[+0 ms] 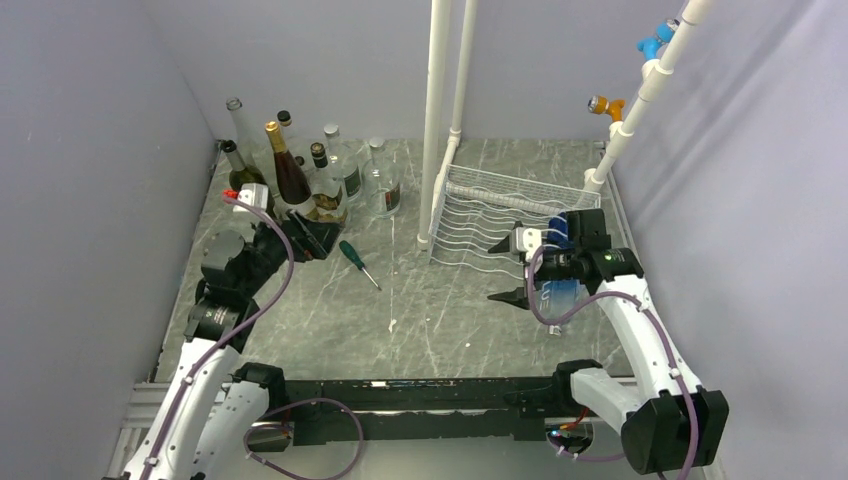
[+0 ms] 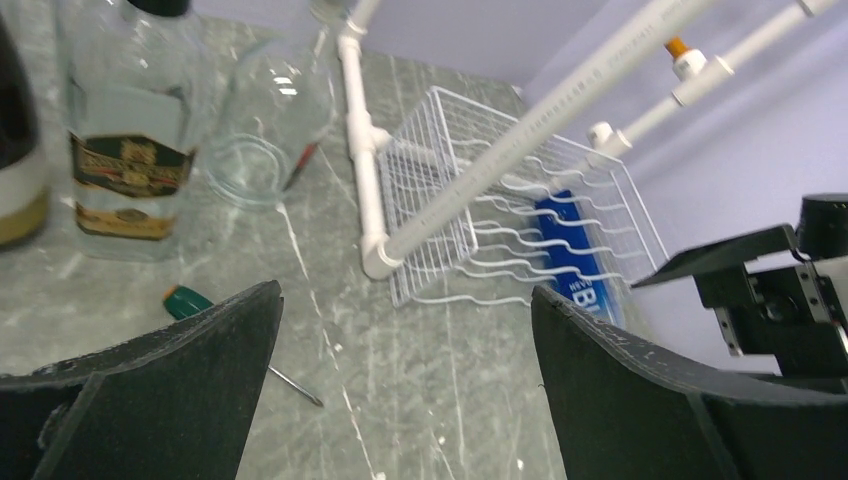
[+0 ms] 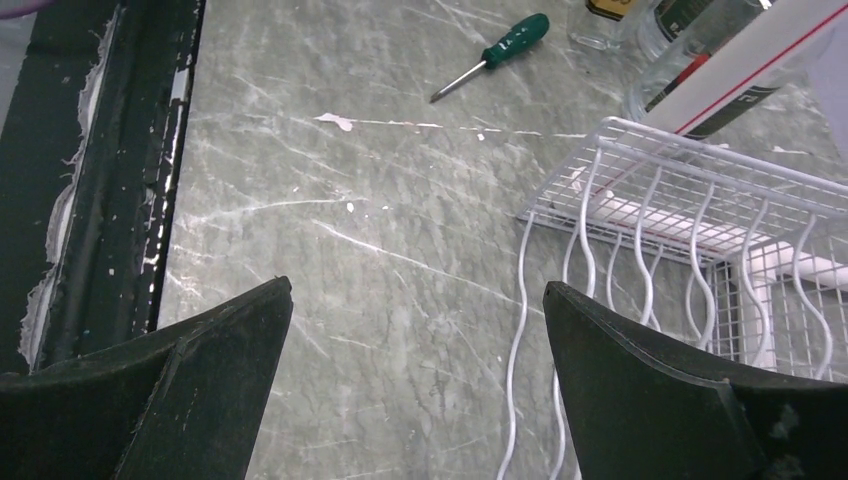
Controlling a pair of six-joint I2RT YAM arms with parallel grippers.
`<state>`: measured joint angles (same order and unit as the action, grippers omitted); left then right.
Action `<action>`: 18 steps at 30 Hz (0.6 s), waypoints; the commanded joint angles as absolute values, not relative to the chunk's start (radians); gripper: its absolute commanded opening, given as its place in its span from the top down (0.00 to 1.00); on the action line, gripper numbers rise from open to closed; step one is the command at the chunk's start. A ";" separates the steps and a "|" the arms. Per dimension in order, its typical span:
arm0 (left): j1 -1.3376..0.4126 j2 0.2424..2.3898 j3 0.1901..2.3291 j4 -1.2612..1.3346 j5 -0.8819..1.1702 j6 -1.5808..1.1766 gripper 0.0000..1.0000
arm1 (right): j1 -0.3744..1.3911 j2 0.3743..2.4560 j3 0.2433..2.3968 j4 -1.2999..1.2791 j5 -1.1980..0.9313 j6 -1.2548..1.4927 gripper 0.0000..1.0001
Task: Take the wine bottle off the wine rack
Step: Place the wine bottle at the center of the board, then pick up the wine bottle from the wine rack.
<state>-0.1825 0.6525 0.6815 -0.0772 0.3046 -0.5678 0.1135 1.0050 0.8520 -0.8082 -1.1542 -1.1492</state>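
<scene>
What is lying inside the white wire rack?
One blue bottle lies at the right end of the rack. In the top view, the right arm covers its middle, so little of it shows there.

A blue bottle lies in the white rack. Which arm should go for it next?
Right. The right arm sits beside the rack, open jaws close to the blue bottle at its right end. The left arm is far off by the standing bottles.
</scene>
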 commanded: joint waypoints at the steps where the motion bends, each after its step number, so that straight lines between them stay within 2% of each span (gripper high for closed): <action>1: -0.182 0.630 0.648 -0.067 0.438 -0.635 0.01 | 0.069 0.975 0.895 -0.840 -1.236 -1.183 0.00; 7: -0.235 0.640 0.622 -0.055 0.494 -0.661 0.00 | 0.020 0.967 0.897 -0.850 -1.256 -1.188 0.00; 18: -0.514 0.734 0.626 0.042 0.374 -0.657 0.00 | 0.005 0.968 0.885 -0.790 -1.251 -1.122 0.00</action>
